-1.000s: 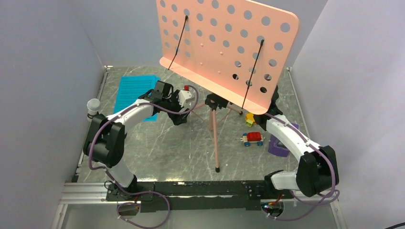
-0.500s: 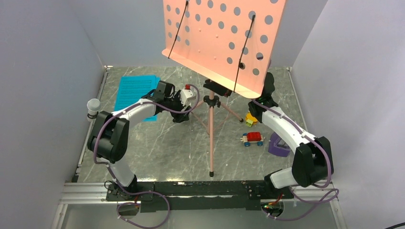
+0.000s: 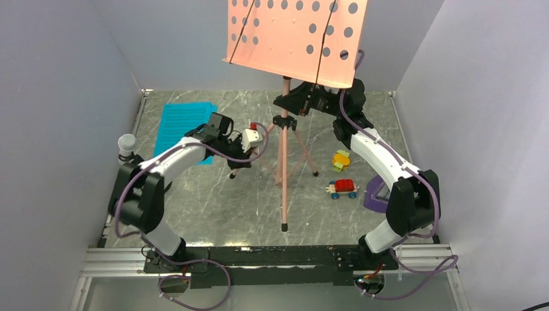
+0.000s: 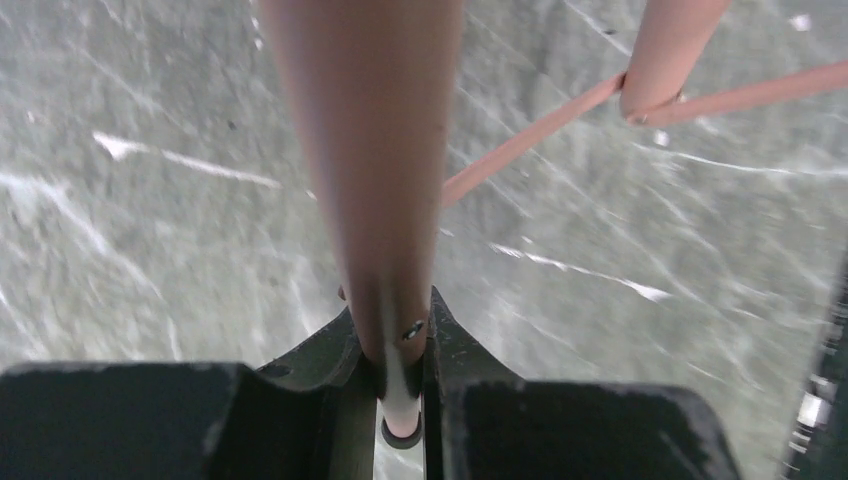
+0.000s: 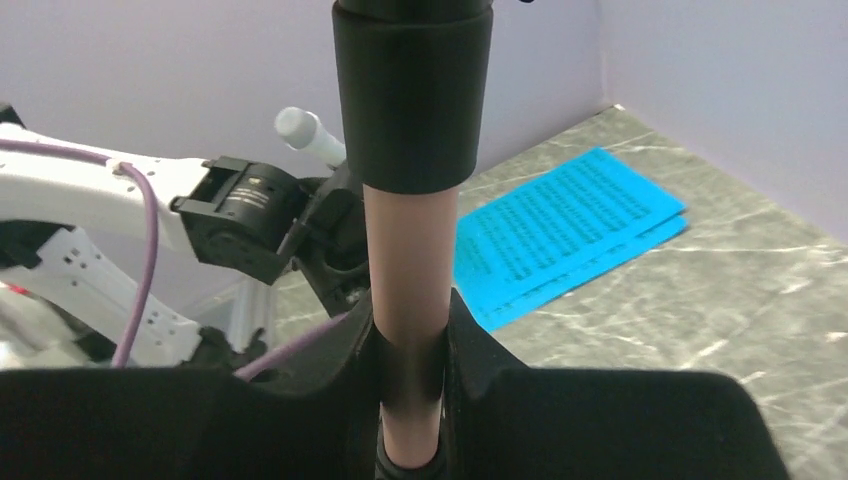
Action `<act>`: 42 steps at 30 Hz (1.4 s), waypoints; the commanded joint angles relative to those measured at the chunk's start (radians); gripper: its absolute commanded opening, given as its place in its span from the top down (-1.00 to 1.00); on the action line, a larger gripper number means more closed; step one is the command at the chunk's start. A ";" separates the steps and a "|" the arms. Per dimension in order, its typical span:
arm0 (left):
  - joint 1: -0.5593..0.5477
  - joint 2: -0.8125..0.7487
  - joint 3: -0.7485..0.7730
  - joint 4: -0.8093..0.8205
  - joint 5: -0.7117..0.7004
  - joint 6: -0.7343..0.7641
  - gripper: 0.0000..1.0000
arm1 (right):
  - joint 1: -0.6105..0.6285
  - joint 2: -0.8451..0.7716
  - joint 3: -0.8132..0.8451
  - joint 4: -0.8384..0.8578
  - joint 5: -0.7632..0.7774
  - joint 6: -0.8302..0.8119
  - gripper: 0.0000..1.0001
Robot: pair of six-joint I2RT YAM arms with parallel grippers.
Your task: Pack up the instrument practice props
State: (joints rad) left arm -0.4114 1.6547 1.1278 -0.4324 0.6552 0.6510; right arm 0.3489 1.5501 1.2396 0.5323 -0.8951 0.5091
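The salmon-pink music stand [image 3: 282,170] stands on its tripod mid-table, its perforated desk [image 3: 294,39] raised at the top of the view. My left gripper [image 3: 237,164] [image 4: 400,340] is shut on the left tripod leg [image 4: 372,160], just above its black rubber foot. My right gripper [image 3: 292,103] [image 5: 410,340] is shut on the upper pole [image 5: 410,260], right below a black collar. The cyan sheet-music pages [image 3: 184,126] [image 5: 570,230] lie flat at the back left. The purple metronome [image 3: 379,194] sits at the right, partly behind my right arm.
A red toy car [image 3: 342,188] and a small yellow-orange toy [image 3: 340,159] sit right of the stand. A white post [image 3: 126,144] stands at the left edge. Grey walls close in on three sides. The front tripod leg ends at a foot [image 3: 283,227] near the arm bases.
The stand has swung from a forward lean to upright, and its desk has risen toward the back. My left gripper has closed on the leg. My right arm has lifted up and back with the pole.
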 commanded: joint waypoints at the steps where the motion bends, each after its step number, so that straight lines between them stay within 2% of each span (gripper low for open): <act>1: 0.011 -0.297 -0.017 -0.100 0.097 -0.078 0.99 | 0.034 0.004 0.154 0.045 0.008 0.010 1.00; 5: 0.020 -0.415 -0.033 -0.176 0.060 -0.071 0.99 | 0.060 0.024 0.186 -0.032 0.042 0.004 1.00; 10: 0.029 -0.471 -0.054 -0.326 0.133 -0.026 0.99 | 0.100 0.025 0.166 -0.159 0.150 0.059 1.00; 15: 0.029 -0.458 -0.074 -0.514 0.274 0.024 0.99 | 0.172 0.004 0.118 -0.222 0.190 0.063 1.00; 22: 0.030 -0.387 -0.041 -0.736 0.350 0.127 0.99 | 0.211 0.009 0.084 -0.356 0.305 0.190 1.00; 26: 0.029 -0.374 -0.107 -0.690 0.391 0.104 0.99 | 0.212 0.032 0.031 -0.352 0.319 0.227 1.00; 31: 0.033 -0.322 -0.135 -0.491 0.354 -0.115 0.99 | 0.212 0.101 -0.020 -0.327 0.324 0.279 1.00; 38: 0.053 -0.210 -0.169 -0.302 0.402 -0.299 0.99 | 0.176 0.263 0.060 -0.309 0.304 0.294 1.00; 42: 0.082 -0.065 -0.126 -0.397 0.455 -0.257 0.99 | 0.163 0.320 0.056 -0.351 0.296 0.279 1.00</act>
State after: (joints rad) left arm -0.3557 1.5295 0.9073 -1.0058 0.9062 0.2855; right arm 0.5034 1.8618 1.2495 0.1066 -0.5636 0.9054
